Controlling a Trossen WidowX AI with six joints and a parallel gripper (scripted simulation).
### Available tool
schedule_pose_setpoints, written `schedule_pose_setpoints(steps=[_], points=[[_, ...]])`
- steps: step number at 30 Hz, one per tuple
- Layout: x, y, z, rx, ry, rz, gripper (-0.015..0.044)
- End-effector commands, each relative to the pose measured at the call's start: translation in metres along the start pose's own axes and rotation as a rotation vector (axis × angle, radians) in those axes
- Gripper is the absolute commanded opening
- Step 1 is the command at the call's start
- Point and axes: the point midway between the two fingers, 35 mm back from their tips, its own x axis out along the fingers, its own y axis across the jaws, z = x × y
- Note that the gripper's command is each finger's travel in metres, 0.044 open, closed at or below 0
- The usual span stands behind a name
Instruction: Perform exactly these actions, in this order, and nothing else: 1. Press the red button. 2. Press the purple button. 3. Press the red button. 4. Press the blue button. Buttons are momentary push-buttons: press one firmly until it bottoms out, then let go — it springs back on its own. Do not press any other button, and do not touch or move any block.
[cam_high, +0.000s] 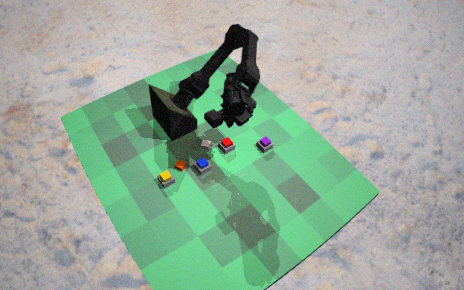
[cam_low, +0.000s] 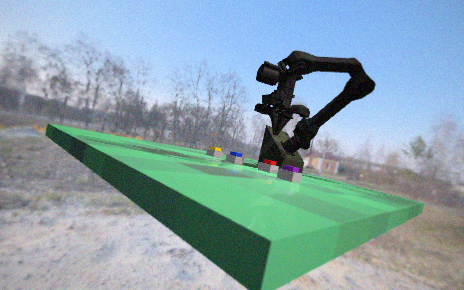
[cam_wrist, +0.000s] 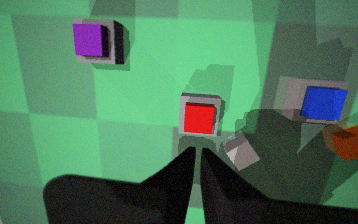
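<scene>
The red button (cam_high: 227, 142) (cam_low: 269, 162) (cam_wrist: 199, 118) stands on its grey base, cap raised. My gripper (cam_high: 230, 123) (cam_low: 276, 131) (cam_wrist: 198, 153) is shut and empty, in the air above the mat. In the wrist view its tips show just below the red button, apart from it. The purple button (cam_high: 265, 141) (cam_low: 291, 169) (cam_wrist: 89, 40) is up, at the upper left of the wrist view. The blue button (cam_high: 202, 163) (cam_low: 236, 154) (cam_wrist: 324, 103) is up, to the right of the red one in that view.
A pale grey block (cam_high: 206, 144) (cam_wrist: 242, 152) lies close beside the red button. An orange block (cam_high: 180, 165) (cam_wrist: 347, 143) lies between the blue button and a yellow button (cam_high: 165, 176) (cam_low: 215, 149). All are on the green checkered mat (cam_high: 150, 260) (cam_low: 200, 200).
</scene>
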Motion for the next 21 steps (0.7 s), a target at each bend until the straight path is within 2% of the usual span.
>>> schedule_pose_setpoints(steps=[1, 4, 21], points=[[0.023, -0.003, -0.004, -0.008, 0.004, -0.004, 0.002], [0.058, -0.002, -0.005, -0.009, 0.004, 0.0, 0.002], [0.078, -0.002, -0.005, -0.009, 0.004, 0.0, 0.002]])
